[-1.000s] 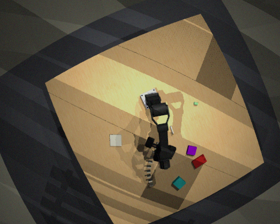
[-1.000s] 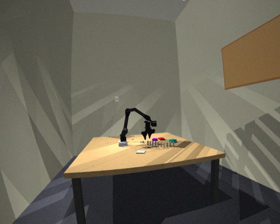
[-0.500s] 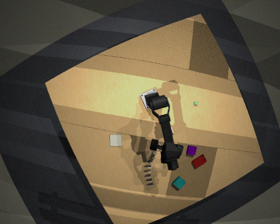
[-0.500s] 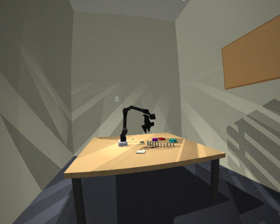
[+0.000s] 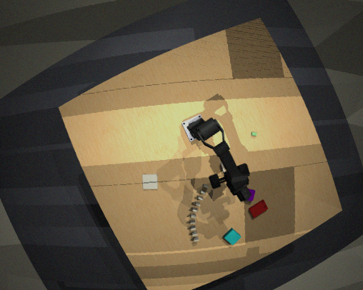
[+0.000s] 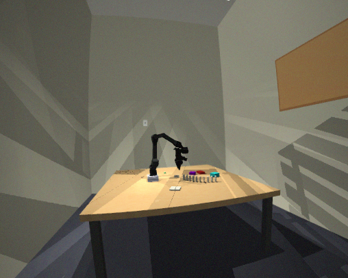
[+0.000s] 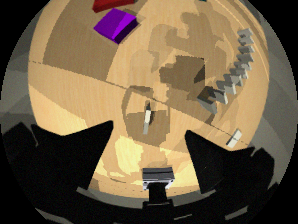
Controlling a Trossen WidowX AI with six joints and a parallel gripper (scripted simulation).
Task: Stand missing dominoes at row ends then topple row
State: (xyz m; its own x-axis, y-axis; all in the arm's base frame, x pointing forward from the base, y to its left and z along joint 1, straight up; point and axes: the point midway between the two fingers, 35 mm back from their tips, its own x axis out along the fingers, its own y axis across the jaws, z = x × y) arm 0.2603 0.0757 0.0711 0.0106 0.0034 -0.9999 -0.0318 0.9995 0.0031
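A curved row of several grey dominoes [image 5: 193,216] [image 6: 196,179] [image 7: 242,65] stands on the table. The end domino nearest the arm's base [image 5: 205,188] [image 7: 207,104] is upright, in shadow. One loose pale domino [image 5: 223,167] [image 6: 176,176] [image 7: 147,116] lies on the table, apart from that end and partly hidden by the arm in the top view. My gripper [image 5: 229,175] [image 6: 179,168] [image 7: 150,129] is open and empty, above the table. In the wrist view the loose domino shows between the fingertips, below them, pointing roughly toward the arm's base.
A purple block [image 5: 251,195] [image 6: 192,172] [image 7: 115,25], a red block [image 5: 258,208] [image 6: 201,172] [image 7: 112,4] and a teal block [image 5: 232,236] [image 6: 214,174] lie beyond the gripper. A white square [image 5: 150,181] [image 6: 175,188] [image 7: 234,138] lies well apart from the row. A small green cube [image 5: 254,133] [image 6: 164,172] is near the base.
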